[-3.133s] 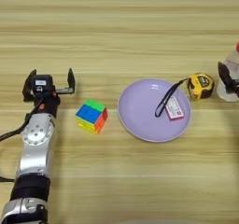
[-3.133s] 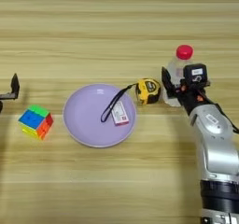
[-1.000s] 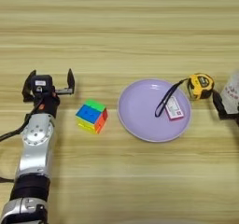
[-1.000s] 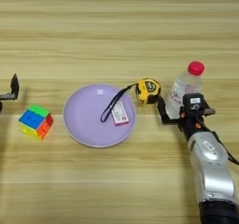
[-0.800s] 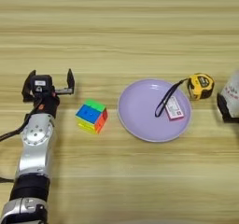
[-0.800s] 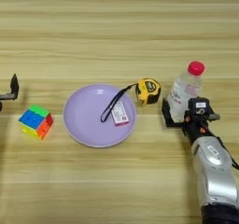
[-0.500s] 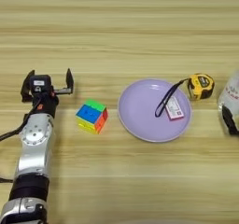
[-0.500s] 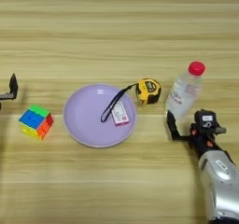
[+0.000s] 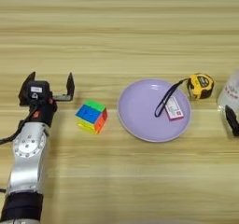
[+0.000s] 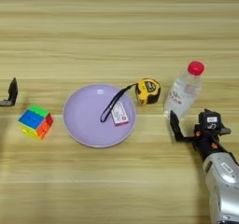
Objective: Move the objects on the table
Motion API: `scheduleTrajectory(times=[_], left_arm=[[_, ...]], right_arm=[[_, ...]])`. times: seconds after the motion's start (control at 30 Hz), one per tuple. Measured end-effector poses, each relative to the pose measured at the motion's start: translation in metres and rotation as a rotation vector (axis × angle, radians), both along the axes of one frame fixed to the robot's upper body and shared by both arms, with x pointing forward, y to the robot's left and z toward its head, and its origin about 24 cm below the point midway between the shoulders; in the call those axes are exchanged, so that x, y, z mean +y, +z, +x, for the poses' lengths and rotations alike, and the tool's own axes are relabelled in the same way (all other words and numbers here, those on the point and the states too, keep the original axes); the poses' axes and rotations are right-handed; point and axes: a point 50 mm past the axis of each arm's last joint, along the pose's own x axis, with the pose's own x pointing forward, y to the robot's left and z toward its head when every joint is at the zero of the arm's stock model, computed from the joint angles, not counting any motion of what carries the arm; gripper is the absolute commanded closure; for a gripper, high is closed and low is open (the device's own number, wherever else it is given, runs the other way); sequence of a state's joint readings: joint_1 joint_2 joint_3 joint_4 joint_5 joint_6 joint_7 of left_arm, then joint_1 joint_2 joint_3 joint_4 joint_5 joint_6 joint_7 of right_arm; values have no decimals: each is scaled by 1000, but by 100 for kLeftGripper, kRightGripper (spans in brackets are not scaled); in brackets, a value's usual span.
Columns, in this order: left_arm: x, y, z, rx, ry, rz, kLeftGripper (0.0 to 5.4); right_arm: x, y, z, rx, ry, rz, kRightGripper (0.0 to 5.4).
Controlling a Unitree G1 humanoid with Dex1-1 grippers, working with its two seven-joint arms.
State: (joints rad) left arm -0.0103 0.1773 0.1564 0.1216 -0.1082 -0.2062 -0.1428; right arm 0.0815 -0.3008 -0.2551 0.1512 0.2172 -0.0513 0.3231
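A clear bottle (image 10: pixel 184 92) with a red cap (image 10: pixel 196 68) stands upright on the wooden table (image 10: pixel 116 27), just right of the yellow-black tape measure (image 10: pixel 147 91). The tape's black strap and tag (image 10: pixel 119 112) lie across the lilac plate (image 10: pixel 86 113). My right gripper (image 10: pixel 195 130) is open, a little nearer than the bottle and not touching it. The multicoloured puzzle cube (image 9: pixel 92 116) sits left of the plate. My left gripper (image 9: pixel 50 82) stands open left of the cube with nothing between its fingers.
The lilac plate (image 9: pixel 140 120) lies in the middle between cube and tape measure (image 9: pixel 200 86). Bare wood stretches across the far half of the table and along the near edge.
My right gripper has let go of the bottle and drawn back toward me, opening. The bottle stays upright beside the tape measure. The left arm has moved slightly back toward me.
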Motion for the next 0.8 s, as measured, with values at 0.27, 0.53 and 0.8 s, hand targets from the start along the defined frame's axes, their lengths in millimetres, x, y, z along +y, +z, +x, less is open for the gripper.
scheduleTrajectory(times=[0.27,0.53,0.8], left_arm=[[-25,-3,-30,71,-228,-83,0],[-45,-3,-48,106,-368,-124,0],[-51,-4,-52,116,-396,-125,0]], right_arm=[[1,1,2,-6,-3,0,3],[1,4,5,-17,-1,1,3],[1,5,7,-22,0,2,3]])
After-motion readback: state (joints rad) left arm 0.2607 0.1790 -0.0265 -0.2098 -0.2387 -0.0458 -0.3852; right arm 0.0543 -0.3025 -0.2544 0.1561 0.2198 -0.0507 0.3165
